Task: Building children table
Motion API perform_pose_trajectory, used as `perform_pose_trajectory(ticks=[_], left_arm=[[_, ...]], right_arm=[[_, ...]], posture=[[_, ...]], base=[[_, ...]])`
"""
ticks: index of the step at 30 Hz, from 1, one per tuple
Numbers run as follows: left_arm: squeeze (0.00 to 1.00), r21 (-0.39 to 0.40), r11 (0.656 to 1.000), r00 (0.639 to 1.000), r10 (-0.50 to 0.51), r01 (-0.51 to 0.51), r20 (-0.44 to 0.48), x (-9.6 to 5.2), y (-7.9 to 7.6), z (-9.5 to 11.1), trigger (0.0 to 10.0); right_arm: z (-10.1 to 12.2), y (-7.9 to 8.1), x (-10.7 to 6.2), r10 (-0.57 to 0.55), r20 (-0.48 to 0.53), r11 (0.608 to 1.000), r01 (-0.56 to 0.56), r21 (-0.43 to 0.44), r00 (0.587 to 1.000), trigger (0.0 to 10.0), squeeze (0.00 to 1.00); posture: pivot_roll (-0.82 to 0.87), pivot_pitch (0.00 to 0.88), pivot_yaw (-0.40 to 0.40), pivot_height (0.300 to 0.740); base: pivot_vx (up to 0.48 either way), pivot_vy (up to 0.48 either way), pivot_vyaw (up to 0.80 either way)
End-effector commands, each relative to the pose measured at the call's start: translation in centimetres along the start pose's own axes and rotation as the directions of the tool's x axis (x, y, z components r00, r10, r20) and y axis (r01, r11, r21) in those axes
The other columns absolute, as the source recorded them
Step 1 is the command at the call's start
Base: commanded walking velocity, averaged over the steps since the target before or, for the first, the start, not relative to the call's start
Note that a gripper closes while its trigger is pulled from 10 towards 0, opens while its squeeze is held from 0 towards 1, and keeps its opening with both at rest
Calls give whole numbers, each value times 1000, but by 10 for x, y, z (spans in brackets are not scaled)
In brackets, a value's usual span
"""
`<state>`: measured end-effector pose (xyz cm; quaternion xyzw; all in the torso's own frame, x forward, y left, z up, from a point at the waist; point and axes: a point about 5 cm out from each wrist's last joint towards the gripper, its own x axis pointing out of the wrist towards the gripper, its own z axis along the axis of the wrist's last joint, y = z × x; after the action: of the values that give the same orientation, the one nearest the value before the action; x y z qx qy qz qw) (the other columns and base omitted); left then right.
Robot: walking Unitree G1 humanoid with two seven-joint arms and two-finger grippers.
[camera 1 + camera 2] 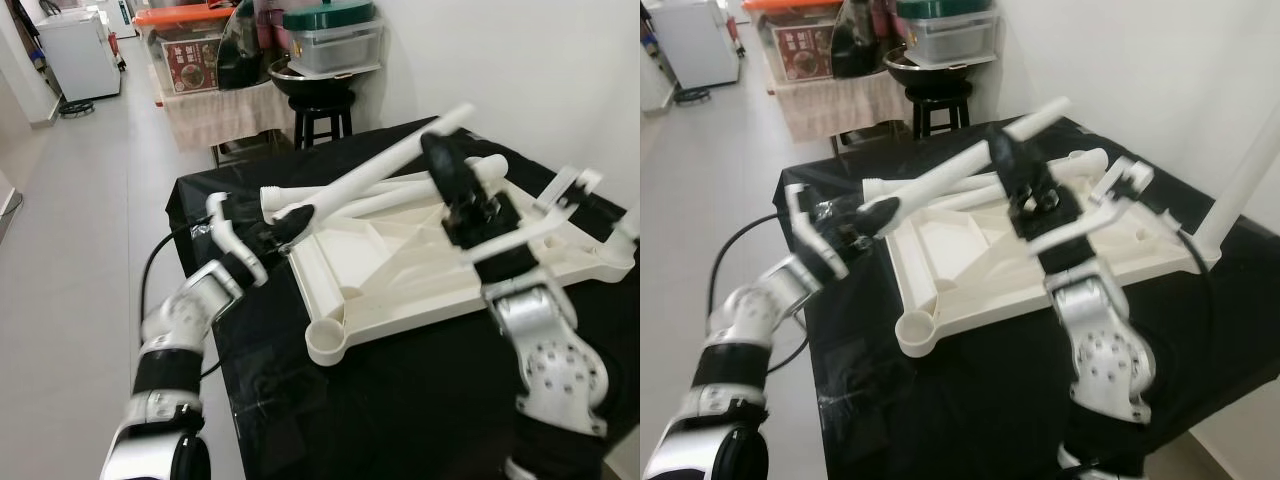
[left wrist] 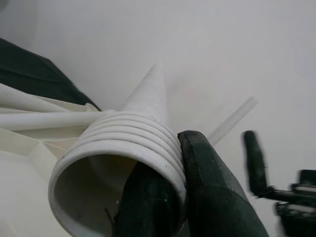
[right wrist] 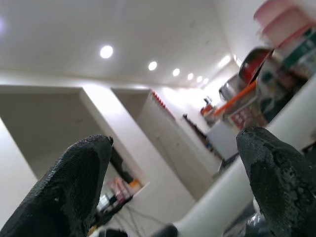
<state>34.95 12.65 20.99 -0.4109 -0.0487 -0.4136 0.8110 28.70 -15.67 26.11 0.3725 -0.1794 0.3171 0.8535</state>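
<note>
A threaded leg [image 1: 380, 165] was pinched at its end by the left gripper [image 1: 285, 228]; the right gripper [image 1: 455, 180] was spread wide beside it; the upturned tabletop [image 1: 420, 265] already had one leg standing.

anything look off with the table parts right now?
The white table leg lies slanted across the upturned tabletop, not seated in the empty corner socket. The left end effector pinches its threaded end, one finger inside the hollow.

Cream-white table parts [image 1: 420, 262] are lying on a glossy black worktop [image 1: 400, 400]; a silver arm [image 1: 550, 355] is showing a black end effector [image 1: 452, 170].
</note>
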Motion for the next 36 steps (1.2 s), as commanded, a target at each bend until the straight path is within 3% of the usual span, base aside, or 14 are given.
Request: perform_pose_trajectory(ticks=[1,5,8,10,26,36], left_arm=[[0,-15,998,998,-63,63,19,-1,-9,3,0],[0,-41,992,992,-122,122,24,-5,-17,1,0],[0,-127,947,953,-302,296,-26,-22,-35,-14,0],[0,-144,934,942,-333,326,-33,-25,-39,-17,0],[0,-223,891,909,-414,396,-41,-32,-58,-34,0],[0,-278,879,898,-428,387,-105,-38,-68,-57,0]], right_arm=[[-4,6,0,39,-23,999,-39,23,999,10000,0],[-12,6,-2,45,-69,999,-43,30,997,10000,0],[-33,12,-6,104,-167,993,-92,76,980,10000,0],[-38,15,-6,122,-188,991,-107,84,975,10000,0],[-51,25,-6,178,-246,982,-157,101,953,10000,0],[-45,30,5,215,-173,973,-196,123,961,10000,0]], posture=[[-132,0,23,740],[-128,0,20,740],[-118,0,17,740],[-120,0,17,740],[-112,0,6,740],[-106,0,6,740]], base=[[0,0,0],[0,0,0],[0,0,0],[0,0,0],[0,0,0],[0,0,0]])
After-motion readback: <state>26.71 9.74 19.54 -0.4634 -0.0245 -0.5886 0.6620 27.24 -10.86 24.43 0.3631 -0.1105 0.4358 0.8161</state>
